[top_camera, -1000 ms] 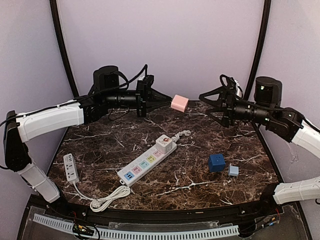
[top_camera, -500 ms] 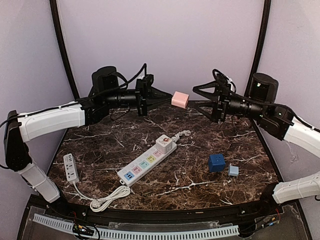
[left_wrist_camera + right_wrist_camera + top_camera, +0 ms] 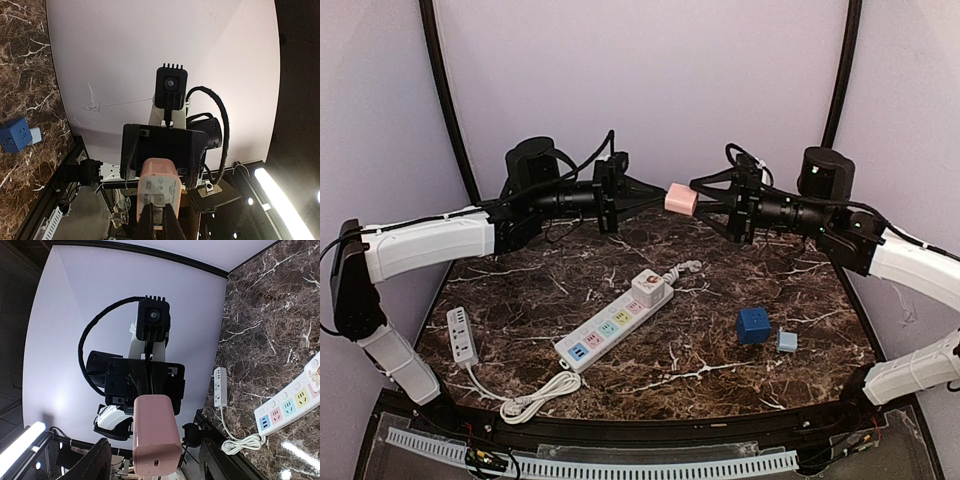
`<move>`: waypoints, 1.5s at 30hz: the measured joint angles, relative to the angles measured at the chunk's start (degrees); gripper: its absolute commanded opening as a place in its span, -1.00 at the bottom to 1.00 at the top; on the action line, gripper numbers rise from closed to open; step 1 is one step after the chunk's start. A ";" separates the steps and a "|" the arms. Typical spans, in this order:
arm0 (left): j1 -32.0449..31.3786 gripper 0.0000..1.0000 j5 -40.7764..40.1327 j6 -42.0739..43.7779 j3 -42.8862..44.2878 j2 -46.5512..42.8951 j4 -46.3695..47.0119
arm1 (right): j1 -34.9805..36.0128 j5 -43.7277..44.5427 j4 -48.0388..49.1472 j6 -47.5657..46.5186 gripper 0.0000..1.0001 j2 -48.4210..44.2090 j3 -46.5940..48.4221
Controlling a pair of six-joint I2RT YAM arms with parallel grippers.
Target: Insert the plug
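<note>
My left gripper point(image 3: 660, 197) is shut on a pink plug block point(image 3: 680, 199) and holds it level in the air above the back of the table. In the left wrist view the thin fingertips point(image 3: 159, 215) pinch the block's pronged face point(image 3: 159, 192). My right gripper point(image 3: 705, 205) faces it from the right, open. In the right wrist view its two fingers stand wide on either side of the pink block point(image 3: 155, 437), apart from it, and the gripper point(image 3: 157, 467) is empty. A white power strip point(image 3: 615, 322) with coloured sockets lies mid-table.
A white plug sits in the strip's far end point(image 3: 647, 287). A small white strip point(image 3: 461, 334) with a coiled cord point(image 3: 535, 397) lies front left. A blue cube point(image 3: 753, 325) and a small light-blue block point(image 3: 787, 341) lie right of centre.
My right arm has swung left, up to the pink block, so its open fingers now flank it. My left gripper has stayed almost still with the block.
</note>
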 measured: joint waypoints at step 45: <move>1.68 0.97 -5.31 13.31 -2.73 -1.36 -19.63 | 0.61 3.96 -10.58 -1.95 -1.00 -1.86 0.52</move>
